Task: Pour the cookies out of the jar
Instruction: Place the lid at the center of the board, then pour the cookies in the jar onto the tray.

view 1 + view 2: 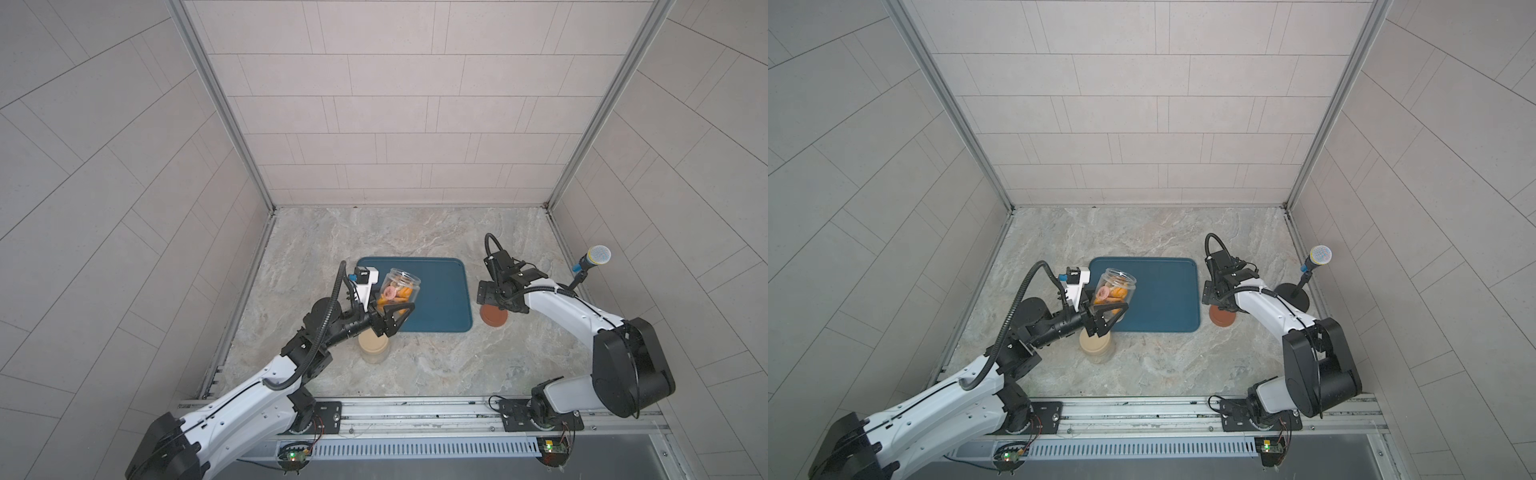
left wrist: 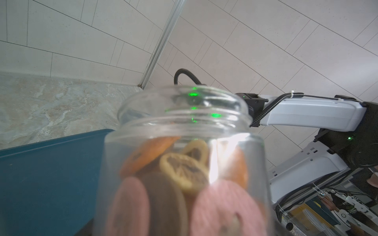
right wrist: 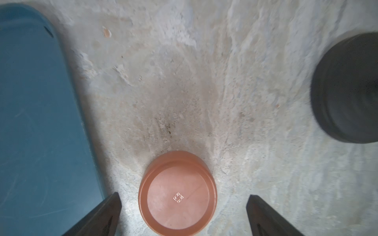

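Observation:
My left gripper (image 1: 392, 318) is shut on the lower body of a clear jar (image 1: 401, 286), held in the air over the near-left part of the blue tray (image 1: 440, 291). The jar has no lid and leans, its open mouth (image 2: 184, 102) pointing up and away. The cookies (image 2: 184, 171), orange, pink and brown, lie inside it. My right gripper (image 3: 184, 195) is open, hanging just above a brown lid (image 3: 178, 196) that lies flat on the table right of the tray, a finger on either side and neither touching it.
A second jar with a beige lid (image 1: 374, 345) stands on the table under my left wrist, just near of the tray. A microphone (image 1: 596, 255) on a black round base (image 3: 347, 92) stands by the right wall. Tiled walls close in three sides.

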Controlling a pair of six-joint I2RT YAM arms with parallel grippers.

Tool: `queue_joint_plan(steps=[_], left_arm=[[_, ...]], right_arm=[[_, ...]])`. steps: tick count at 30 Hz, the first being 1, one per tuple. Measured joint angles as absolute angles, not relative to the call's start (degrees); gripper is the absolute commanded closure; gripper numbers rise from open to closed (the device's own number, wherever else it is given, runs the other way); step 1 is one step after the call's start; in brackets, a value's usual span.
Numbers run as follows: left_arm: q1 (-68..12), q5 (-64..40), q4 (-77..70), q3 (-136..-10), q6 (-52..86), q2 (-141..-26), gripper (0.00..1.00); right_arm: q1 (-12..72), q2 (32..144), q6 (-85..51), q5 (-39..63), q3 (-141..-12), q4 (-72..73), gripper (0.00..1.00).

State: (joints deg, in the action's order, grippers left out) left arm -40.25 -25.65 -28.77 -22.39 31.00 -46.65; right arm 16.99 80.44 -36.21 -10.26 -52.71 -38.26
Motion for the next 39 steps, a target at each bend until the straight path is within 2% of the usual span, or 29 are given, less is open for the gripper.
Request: queue_joint_plan(steps=[6, 11, 13, 22, 32, 39], left_arm=[[-40.2, -24.3, -27.0, -23.4, 31.0, -49.9, 1.0], [-40.2, -25.9, -24.9, -27.0, 30.5, -56.6, 1.0], [-40.2, -26.7, -24.9, -28.1, 29.6, -59.0, 1.0], [-40.2, -33.0, -24.6, -33.3, 21.5, -71.4, 1.0], [-40.2, -34.9, -31.9, -35.1, 16.5, -85.4, 1.0], [-40.2, -34.3, -25.6, -41.7, 11.6, -91.8, 1.0]], right_arm=[[18.3, 67.9, -34.7, -15.9, -54.7, -45.3, 0.0], [17.1, 54.8, -32.5, -11.8, -55.9, -48.8, 0.2], [17.0, 53.1, -32.2, -10.5, -56.5, -50.6, 0.23], [17.0, 55.3, -31.7, -7.1, -56.1, -54.5, 0.24], [15.0, 57.6, -31.7, -4.3, -56.4, -54.7, 0.24], [12.5, 56.3, -31.7, -2.5, -55.3, -55.1, 0.23]])
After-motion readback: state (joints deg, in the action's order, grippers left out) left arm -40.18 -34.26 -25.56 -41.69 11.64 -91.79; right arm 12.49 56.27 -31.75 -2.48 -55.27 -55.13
